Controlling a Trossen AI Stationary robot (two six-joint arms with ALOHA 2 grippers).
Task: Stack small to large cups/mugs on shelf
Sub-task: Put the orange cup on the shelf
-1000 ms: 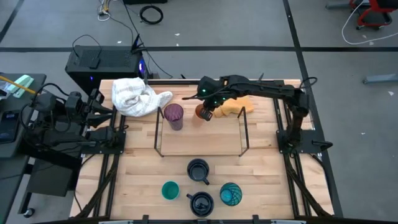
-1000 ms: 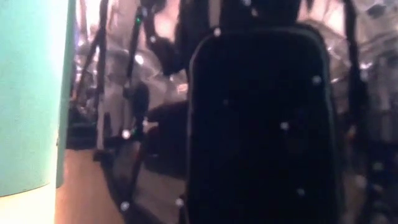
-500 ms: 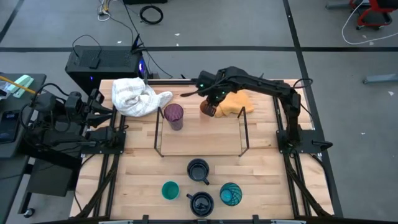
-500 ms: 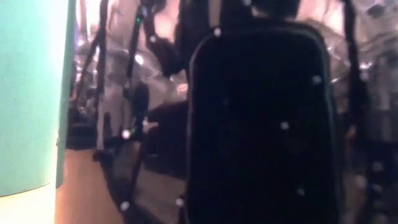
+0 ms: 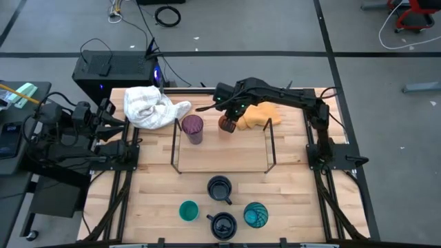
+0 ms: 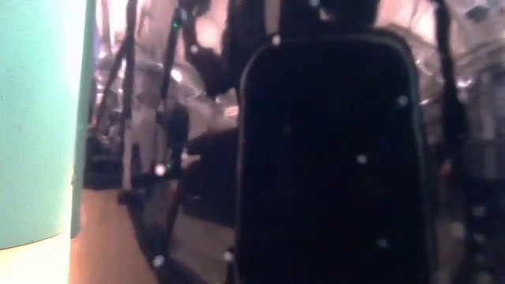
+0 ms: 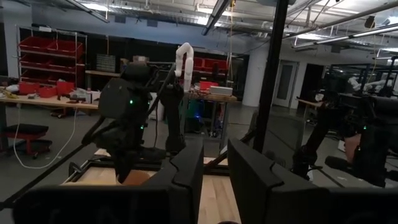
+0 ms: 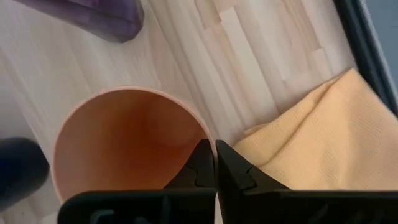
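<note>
Six cups, one wire shelf [image 5: 222,148], two cloths.
We log the right gripper [image 5: 229,122] pinching the orange cup [image 8: 127,143] rim, just beside the purple tumbler [image 5: 192,127] and yellow cloth [image 8: 311,137]; four cups [image 5: 220,187] sit in front of the shelf.

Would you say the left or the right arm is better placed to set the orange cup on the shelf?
Right. The right gripper is already shut on the orange cup's rim, beside the wire shelf; the left gripper waits above the table's left edge.
</note>
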